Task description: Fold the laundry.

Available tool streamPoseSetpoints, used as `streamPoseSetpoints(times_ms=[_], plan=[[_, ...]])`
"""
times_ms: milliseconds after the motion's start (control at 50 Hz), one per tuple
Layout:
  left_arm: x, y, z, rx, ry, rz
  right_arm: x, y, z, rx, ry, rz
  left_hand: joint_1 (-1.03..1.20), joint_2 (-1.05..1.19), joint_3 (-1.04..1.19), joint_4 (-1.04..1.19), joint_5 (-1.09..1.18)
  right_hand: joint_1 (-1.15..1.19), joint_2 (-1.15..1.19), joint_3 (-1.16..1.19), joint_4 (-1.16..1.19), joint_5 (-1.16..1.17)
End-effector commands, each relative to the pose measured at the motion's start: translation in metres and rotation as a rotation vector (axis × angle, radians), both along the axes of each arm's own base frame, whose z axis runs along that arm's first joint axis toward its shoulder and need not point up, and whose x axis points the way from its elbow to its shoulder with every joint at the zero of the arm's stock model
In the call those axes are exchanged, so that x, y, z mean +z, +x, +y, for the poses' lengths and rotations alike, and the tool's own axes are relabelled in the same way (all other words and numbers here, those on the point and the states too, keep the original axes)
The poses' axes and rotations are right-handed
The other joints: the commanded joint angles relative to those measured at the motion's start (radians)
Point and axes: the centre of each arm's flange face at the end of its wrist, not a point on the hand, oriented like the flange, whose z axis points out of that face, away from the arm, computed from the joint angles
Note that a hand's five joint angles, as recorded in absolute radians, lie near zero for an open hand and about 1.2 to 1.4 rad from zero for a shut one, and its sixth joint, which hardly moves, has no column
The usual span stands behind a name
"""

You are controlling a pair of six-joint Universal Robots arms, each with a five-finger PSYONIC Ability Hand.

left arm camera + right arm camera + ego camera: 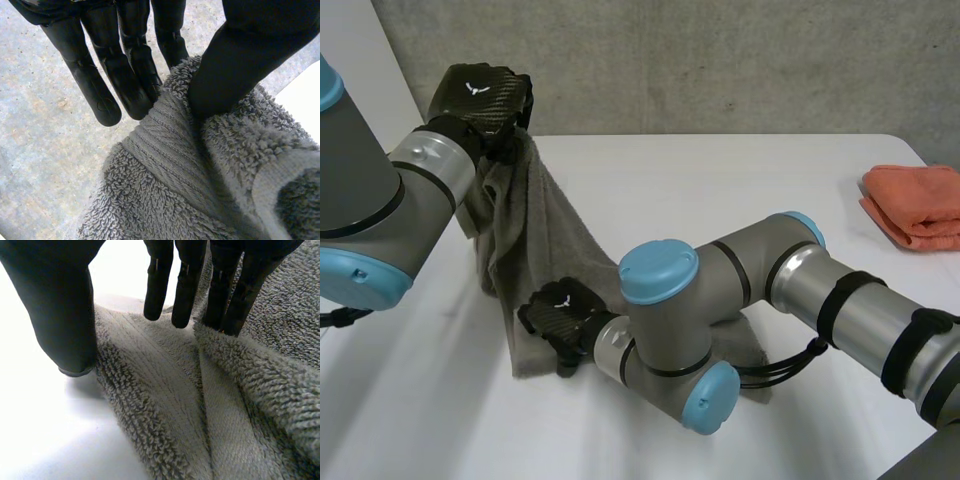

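White worktop (720, 190) carries a grey towel (535, 235); left robot hand (480, 95) pinches its raised corner, right robot hand (560, 312) rests straight-fingered on its lower edge.

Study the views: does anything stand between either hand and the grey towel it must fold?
Nothing visible does. The left hand pinches a raised corner of the grey towel; the right hand rests straight fingers on its lower part by the table. The folded orange towel lies well aside.
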Motion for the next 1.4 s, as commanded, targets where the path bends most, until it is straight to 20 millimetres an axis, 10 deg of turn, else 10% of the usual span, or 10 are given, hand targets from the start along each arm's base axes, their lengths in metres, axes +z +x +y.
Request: streamPoseSetpoints(times_ms=[20,320,480,720,960,1160,1260,1400], plan=[[-0.001,0.0,0.0,0.0,0.004,-0.002,-0.002,0.0,-0.002,0.002,-0.007,0.003,0.263,0.199,0.204,0.194,0.243,0.483,0.391,0.397,0.392,0.418],[-0.001,0.0,0.0,0.0,0.003,0.0,0.001,-0.003,0.001,0.027,-0.068,0.052,0.263,0.199,0.204,0.194,0.243,0.879,0.786,0.793,0.788,0.814],[0.005,0.004,-0.001,0.014,-0.01,0.005,0.057,-0.021,-0.012,-0.038,-0.11,-0.003,0.263,0.199,0.204,0.194,0.243,0.879,0.786,0.793,0.788,0.814],[0.015,0.02,0.01,0.038,0.06,-0.011,0.146,-0.183,-0.111,-0.4,-0.178,0.1,0.263,0.199,0.204,0.194,0.243,0.879,0.786,0.793,0.788,0.814],[-0.041,0.016,0.023,0.019,0.363,-0.039,0.13,-0.231,-0.091,-0.442,-0.128,0.206,0.263,0.199,0.204,0.194,0.243,0.879,0.786,0.793,0.788,0.814],[-0.086,-0.001,0.002,0.003,0.433,-0.07,0.112,-0.229,-0.11,-0.434,-0.182,0.266,0.263,0.199,0.204,0.194,0.243,0.879,0.786,0.793,0.788,0.814],[-0.053,-0.019,-0.03,-0.013,0.247,0.0,0.152,-0.219,-0.168,-0.604,-0.363,0.045,0.263,0.199,0.204,0.194,0.243,0.879,0.786,0.793,0.788,0.814],[0.06,-0.029,-0.057,-0.013,-0.24,0.208,0.25,-0.2,-0.202,-0.663,-0.668,-0.361,0.263,0.199,0.204,0.194,0.243,0.879,0.786,0.793,0.788,0.814]])
